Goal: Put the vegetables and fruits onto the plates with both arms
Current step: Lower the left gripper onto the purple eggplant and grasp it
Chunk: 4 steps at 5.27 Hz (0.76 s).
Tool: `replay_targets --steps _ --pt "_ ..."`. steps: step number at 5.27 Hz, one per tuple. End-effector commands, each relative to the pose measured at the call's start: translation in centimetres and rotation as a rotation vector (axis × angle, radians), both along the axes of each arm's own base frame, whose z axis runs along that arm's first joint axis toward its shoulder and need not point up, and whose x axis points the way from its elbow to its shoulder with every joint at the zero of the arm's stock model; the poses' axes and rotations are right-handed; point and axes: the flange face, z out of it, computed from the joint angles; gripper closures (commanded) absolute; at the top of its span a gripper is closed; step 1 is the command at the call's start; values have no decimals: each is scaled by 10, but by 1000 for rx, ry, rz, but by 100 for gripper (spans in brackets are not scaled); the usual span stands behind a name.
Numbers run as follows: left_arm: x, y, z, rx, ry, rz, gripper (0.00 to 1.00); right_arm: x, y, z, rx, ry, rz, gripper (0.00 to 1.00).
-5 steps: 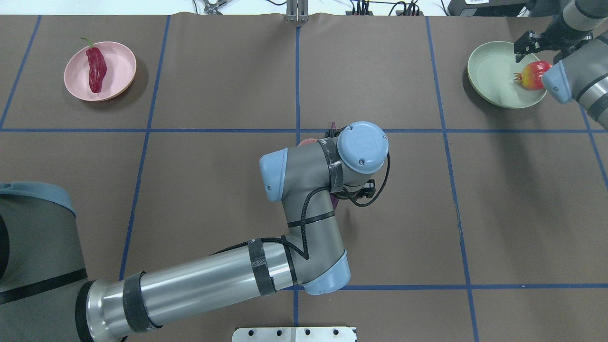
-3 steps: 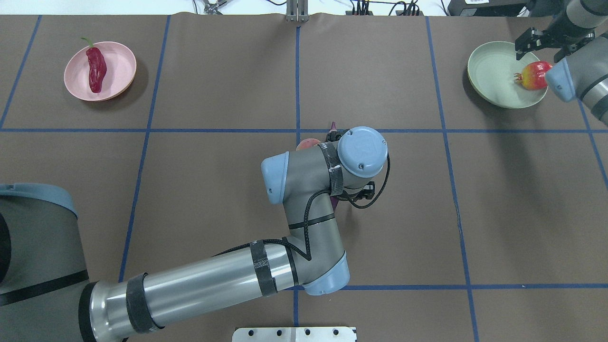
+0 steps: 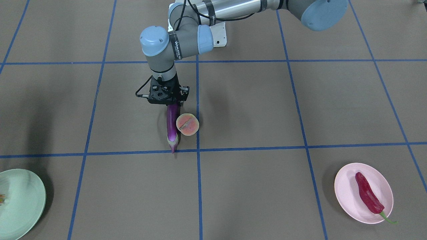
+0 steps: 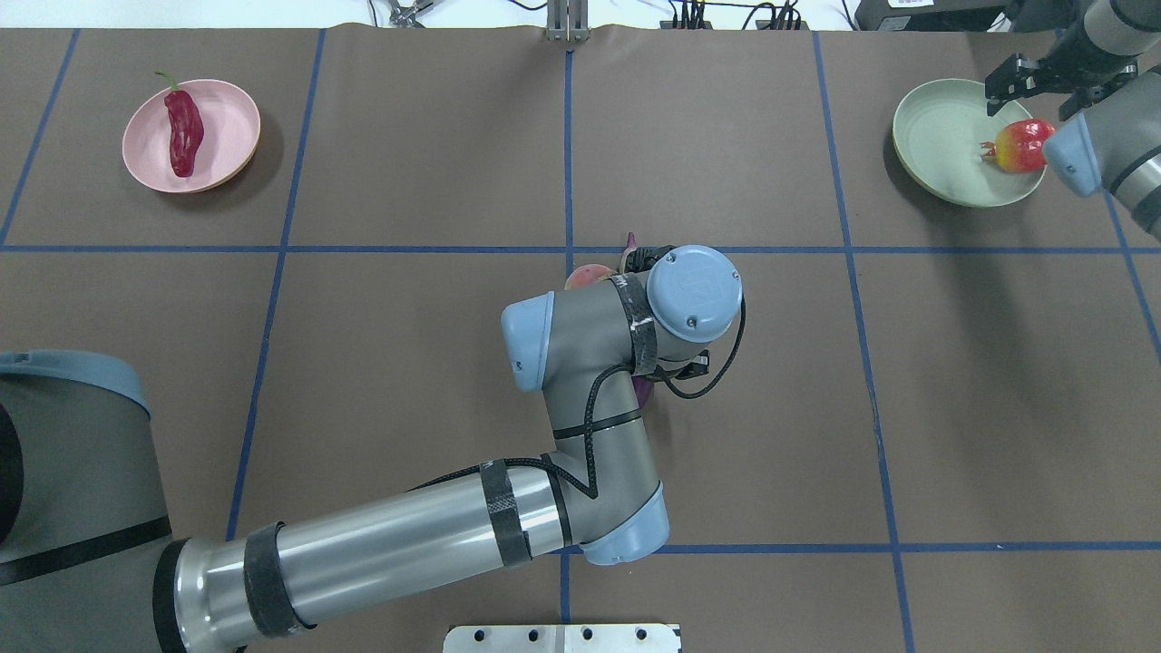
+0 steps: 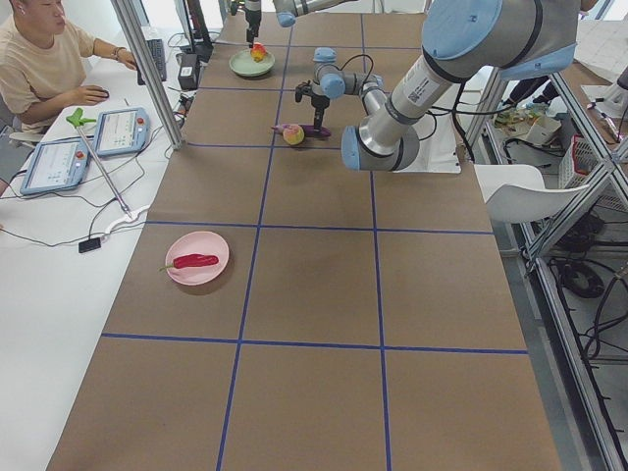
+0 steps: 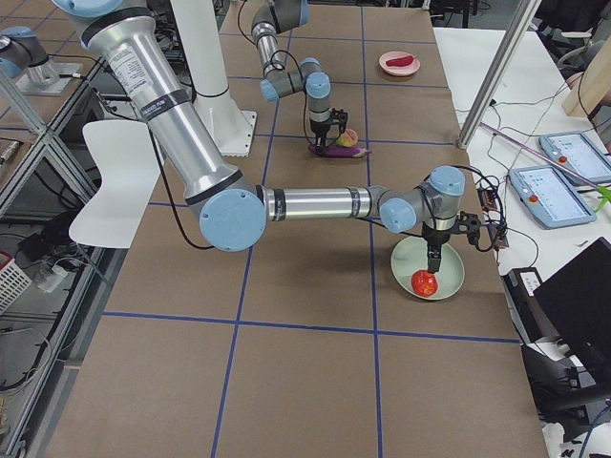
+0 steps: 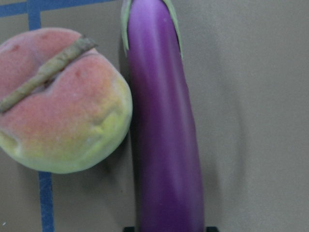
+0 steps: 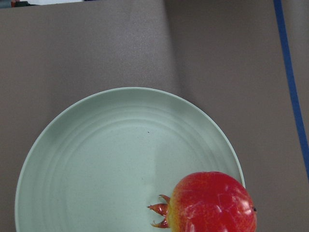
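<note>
The purple eggplant (image 3: pixel 172 125) lies on the table with the peach half (image 3: pixel 187 124) touching its side. My left gripper (image 3: pixel 168 100) is closing, straddling the eggplant's (image 7: pixel 164 145) rear end; only black fingertip corners show beside it, with the peach (image 7: pixel 58 101) to its left. The red chili pepper (image 4: pixel 184 131) rests on the pink plate (image 4: pixel 227 127). The pomegranate (image 4: pixel 1018 145) sits on the green plate (image 4: pixel 943 136) near its rim. Above it my right gripper (image 4: pixel 1034 91) hangs open and empty. The right wrist view shows pomegranate (image 8: pixel 212 203) and plate (image 8: pixel 106 164), no fingers.
Brown mat with blue grid lines covers the table. A person sits at a side table with tablets (image 5: pixel 123 128) beyond the far edge. A white base plate (image 4: pixel 562 638) sits at the near edge. My left forearm (image 4: pixel 408 544) spans the near middle.
The left wrist has shifted slightly toward the robot over the eggplant. The right arm still hangs over the green plate; the pomegranate stays put.
</note>
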Motion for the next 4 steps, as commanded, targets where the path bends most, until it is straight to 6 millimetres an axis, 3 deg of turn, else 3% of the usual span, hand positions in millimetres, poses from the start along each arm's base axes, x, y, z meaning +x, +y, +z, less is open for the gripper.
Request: replay_targets --steps 1,2,3,4 --pt "-18 -3 -33 12 45 -9 100 0 0 -1 -1 0 1 0" --pt "-54 -3 -75 36 134 -26 100 0 0 -1 -2 0 2 0" --pt "-84 -17 -91 42 173 -68 100 -1 -1 -4 1 -3 3 0" --pt "-120 -65 -81 12 165 -172 100 -5 4 -28 -12 -75 23 0"
